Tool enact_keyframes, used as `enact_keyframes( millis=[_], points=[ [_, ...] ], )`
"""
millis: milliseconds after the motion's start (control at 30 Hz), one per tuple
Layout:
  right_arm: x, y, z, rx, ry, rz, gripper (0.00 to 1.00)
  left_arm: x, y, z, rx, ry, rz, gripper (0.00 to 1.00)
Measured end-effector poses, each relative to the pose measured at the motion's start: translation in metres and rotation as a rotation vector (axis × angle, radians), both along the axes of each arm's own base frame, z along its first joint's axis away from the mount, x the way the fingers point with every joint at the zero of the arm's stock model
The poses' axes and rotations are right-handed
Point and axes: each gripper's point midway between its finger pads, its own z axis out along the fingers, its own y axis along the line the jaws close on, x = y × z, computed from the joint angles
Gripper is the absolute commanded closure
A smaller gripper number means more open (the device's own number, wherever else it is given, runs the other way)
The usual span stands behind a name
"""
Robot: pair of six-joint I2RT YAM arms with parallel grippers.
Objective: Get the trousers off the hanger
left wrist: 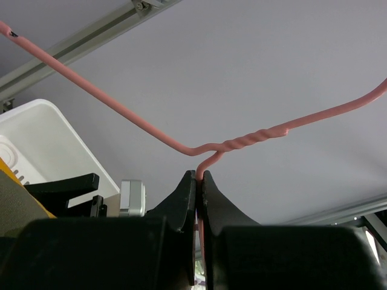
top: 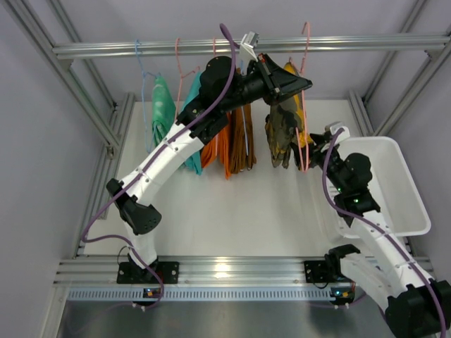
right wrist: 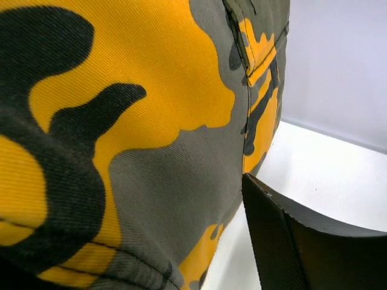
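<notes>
Straight below the left pincer (top: 290, 84) hang the trousers (top: 282, 134), the yellow-and-dark pair, their long axis running plumb down from the hanger (left wrist: 254, 138) toward the table (top: 232, 211). That pincer is clenched on the pink wire just under the twisted neck, up by the rail (top: 352, 44), its two fingers pressed flat together with the wire nipped between them.

The right pincer (top: 315, 149) is the nearer one to the cloth. It stands hard against the hanging fold, on the side away from the other pairs (top: 236, 144), roughly midway down its length. From its wrist camera the patterned cloth fills nearly everything and only one finger (right wrist: 302, 241) shows, beside the cloth's edge. The other is hidden behind the fabric, so I cannot tell whether it has bitten the cloth or stands released around it. The fold may lie between the fingers, but I wouldn't swear to it.

As I judge it, the coming move turns on this: the hanger is pinned from above and the cloth drapes beside the right pincer. So the pull wants to go toward that pincer's own side, where the bin (top: 394, 183) sits behind it, sliding the trousers off the bar rather than dragging them downward.
</notes>
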Motion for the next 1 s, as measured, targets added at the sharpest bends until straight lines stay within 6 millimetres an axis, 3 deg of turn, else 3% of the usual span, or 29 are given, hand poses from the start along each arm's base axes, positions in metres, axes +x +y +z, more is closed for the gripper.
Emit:
enact_keyframes(
  millis=[133,533,1000],
  points=[
    [-0.004,-0.001,0.008,0.005,-0.023,0.002,0.41,0.0,0.0,0.001,-0.002,-0.001,-0.001,1.0],
    [-0.012,0.0,0.013,-0.04,-0.052,0.026,0.47,-0.002,0.0,0.001,-0.003,-0.005,-0.01,1.0],
    [-0.016,-0.003,0.018,-0.051,-0.061,0.026,0.41,0.0,-0.004,-0.011,0.012,0.008,-0.025,1.0]
  ],
)
